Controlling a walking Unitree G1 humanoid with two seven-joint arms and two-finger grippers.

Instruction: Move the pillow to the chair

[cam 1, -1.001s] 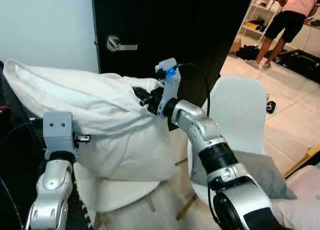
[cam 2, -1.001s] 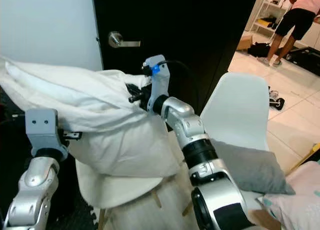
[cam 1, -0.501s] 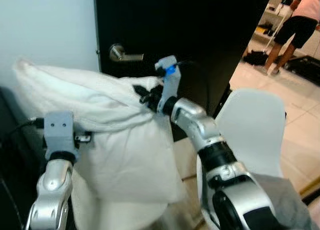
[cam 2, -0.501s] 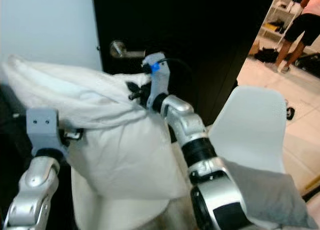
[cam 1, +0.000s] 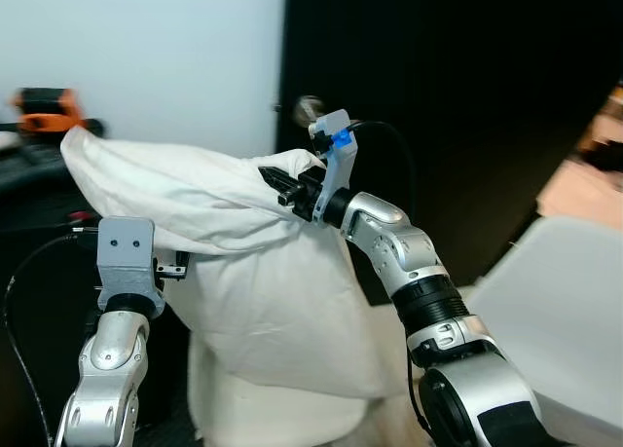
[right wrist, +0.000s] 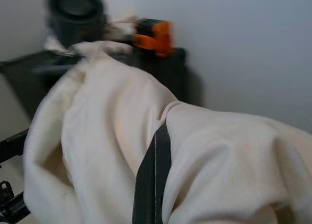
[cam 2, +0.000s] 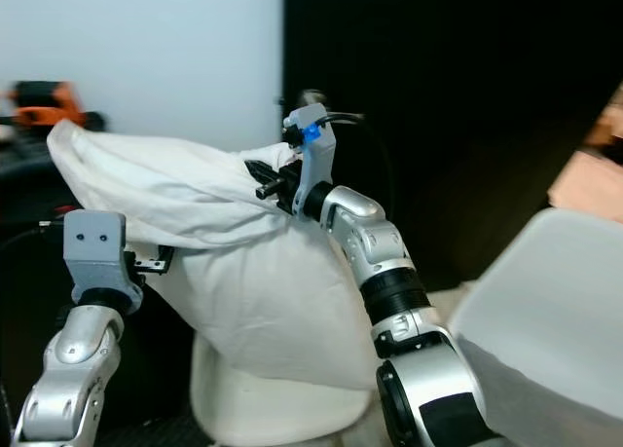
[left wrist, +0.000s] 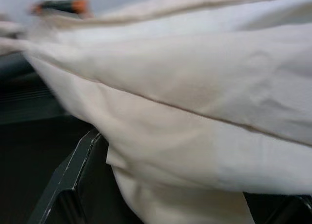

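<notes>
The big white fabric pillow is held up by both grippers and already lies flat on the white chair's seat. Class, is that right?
Not quite. The big white fabric pillow is held up by the left gripper and right gripper, but it hangs above the white chair, not flat on its seat. The right eye view shows this.

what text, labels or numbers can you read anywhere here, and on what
None: no readable text in any view.
The pillow, held between the left tool and the right tool, is plain white.
The orange thing on the dark shelf is too blurred to show any marking.
The blue patch on the right wrist carries no legible text.
</notes>
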